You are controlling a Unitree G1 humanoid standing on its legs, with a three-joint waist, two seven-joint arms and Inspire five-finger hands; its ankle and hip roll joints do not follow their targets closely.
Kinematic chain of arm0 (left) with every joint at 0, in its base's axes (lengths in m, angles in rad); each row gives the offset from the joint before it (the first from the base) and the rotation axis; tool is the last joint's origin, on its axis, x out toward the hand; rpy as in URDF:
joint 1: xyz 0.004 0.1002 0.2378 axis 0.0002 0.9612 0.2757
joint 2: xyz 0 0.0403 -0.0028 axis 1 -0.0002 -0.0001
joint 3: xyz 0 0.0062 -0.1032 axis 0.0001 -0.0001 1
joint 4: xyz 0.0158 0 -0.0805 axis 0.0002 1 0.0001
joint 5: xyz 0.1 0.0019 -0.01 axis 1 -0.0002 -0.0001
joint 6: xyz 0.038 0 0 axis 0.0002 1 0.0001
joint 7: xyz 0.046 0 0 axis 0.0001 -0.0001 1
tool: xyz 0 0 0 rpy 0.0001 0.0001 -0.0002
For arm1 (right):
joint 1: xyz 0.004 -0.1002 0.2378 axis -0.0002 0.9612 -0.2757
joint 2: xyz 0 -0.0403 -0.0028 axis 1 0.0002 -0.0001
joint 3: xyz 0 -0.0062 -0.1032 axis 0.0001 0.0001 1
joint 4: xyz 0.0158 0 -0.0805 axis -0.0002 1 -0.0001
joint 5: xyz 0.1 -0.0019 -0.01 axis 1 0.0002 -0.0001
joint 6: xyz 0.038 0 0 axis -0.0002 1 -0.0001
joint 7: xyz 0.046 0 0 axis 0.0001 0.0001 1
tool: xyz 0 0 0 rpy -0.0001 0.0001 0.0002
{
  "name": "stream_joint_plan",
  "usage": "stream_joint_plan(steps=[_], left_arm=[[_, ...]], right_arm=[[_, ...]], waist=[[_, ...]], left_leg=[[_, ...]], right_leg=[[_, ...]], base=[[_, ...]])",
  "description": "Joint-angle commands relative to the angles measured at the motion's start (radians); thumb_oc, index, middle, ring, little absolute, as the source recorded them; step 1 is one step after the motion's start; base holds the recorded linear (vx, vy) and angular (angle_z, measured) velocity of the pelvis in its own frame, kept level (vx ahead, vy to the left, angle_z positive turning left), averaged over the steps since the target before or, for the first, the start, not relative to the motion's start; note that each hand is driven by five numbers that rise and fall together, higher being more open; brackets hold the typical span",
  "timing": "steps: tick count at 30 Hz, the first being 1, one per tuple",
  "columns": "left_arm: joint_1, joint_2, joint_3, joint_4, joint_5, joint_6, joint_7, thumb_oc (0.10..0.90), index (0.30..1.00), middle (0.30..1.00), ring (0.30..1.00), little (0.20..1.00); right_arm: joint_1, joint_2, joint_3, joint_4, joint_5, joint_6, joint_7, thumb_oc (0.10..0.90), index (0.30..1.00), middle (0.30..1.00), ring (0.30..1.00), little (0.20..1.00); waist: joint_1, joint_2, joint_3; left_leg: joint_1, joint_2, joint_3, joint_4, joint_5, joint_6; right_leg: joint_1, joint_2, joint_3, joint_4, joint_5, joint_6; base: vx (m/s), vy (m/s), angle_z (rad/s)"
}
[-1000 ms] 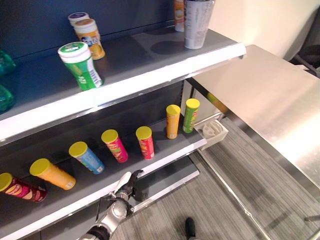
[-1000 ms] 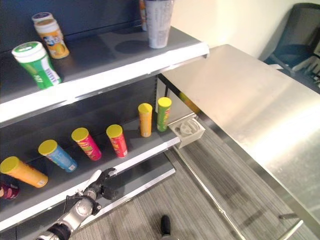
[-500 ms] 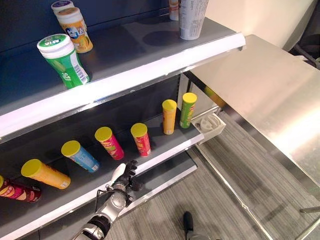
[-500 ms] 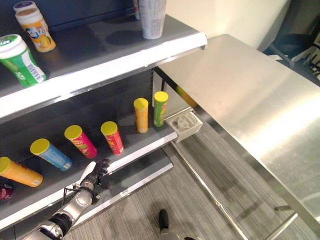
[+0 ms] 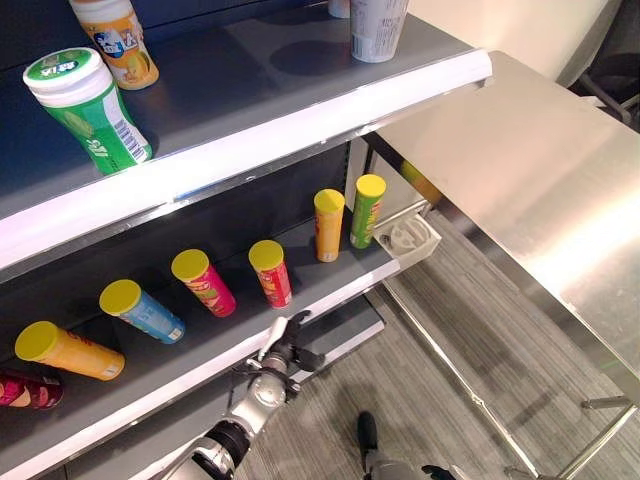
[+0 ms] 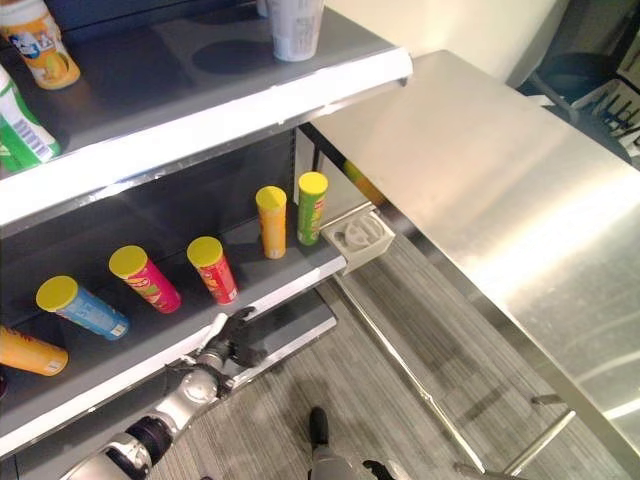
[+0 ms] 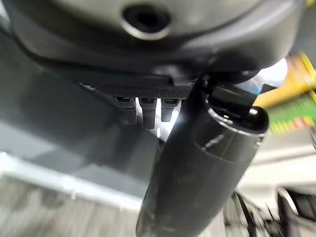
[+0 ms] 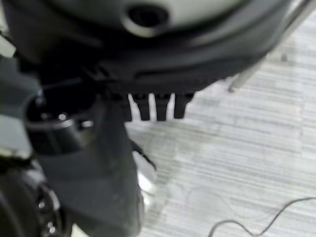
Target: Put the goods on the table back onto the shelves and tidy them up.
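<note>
Left hand (image 5: 281,352) was held empty, fingers relaxed, just below the lower shelf (image 5: 330,298) edge; red can (image 5: 270,273) just above could be toppled if clipped on the way up.

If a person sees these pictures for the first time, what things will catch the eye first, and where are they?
The row of yellow-lidded tubes on the lower shelf stands out first, in blue, pink, red, orange and green, all upright. Above, on the upper shelf, a green bottle with a white cap stands near the front edge. To the right lies the bare steel table, and the left hand hangs below the lower shelf's edge, its fingers relaxed.
</note>
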Motion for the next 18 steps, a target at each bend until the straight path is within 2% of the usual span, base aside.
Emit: stream_joint_plan(steps=[1,5,9,13,18], left_arm=[[-0.161,0.001,0.059,-0.002,0.026,-0.068,0.019,0.800,0.900,0.900,0.900,0.900],[-0.217,0.033,0.086,0.040,0.037,-0.062,0.050,0.800,0.900,0.900,0.900,0.900],[-0.266,0.070,0.122,0.009,0.014,-0.062,0.078,0.800,0.900,0.900,0.900,0.900],[-0.249,0.112,0.166,-0.090,-0.004,-0.054,0.068,0.800,0.900,0.900,0.900,0.900],[-0.210,0.110,0.178,-0.087,0.002,-0.041,0.034,0.800,0.900,0.900,0.900,0.900]], right_arm=[[0.001,0.026,0.021,0.005,0.003,-0.017,-0.028,0.800,0.900,0.900,0.900,0.900],[0.018,0.024,0.026,0.004,-0.002,-0.017,-0.024,0.800,0.900,0.900,0.900,0.900],[0.039,0.003,0.021,-0.045,-0.009,-0.020,-0.019,0.800,0.900,0.900,0.900,0.900],[0.062,-0.008,-0.002,-0.076,-0.011,-0.013,0.001,0.800,0.900,0.900,0.900,0.900],[0.050,-0.004,-0.009,-0.063,-0.024,-0.004,0.005,0.800,0.900,0.900,0.900,0.900]], waist=[[-0.039,-0.039,-0.037],[-0.048,-0.032,-0.038],[-0.057,-0.025,-0.035],[-0.044,-0.021,-0.038],[-0.029,-0.023,-0.036]], left_leg=[[0.059,0.015,-0.009,0.003,0.083,-0.126],[0.062,0.016,0.000,0.003,0.075,-0.128],[0.062,0.014,0.007,0.003,0.077,-0.130],[0.075,0.015,0.008,0.003,0.085,-0.130],[0.082,0.021,-0.002,0.003,0.089,-0.129]], right_leg=[[0.090,0.022,0.031,0.014,-0.110,0.013],[0.091,0.026,0.040,0.013,-0.113,0.012],[0.087,0.027,0.048,0.014,-0.110,0.014],[0.099,0.032,0.047,0.013,-0.113,0.012],[0.113,0.036,0.037,0.014,-0.120,0.007]], base=[[0.00,-0.039,-0.07],[0.01,-0.027,-0.06],[0.01,-0.016,-0.05],[0.03,-0.004,0.01],[0.02,-0.005,0.02]])
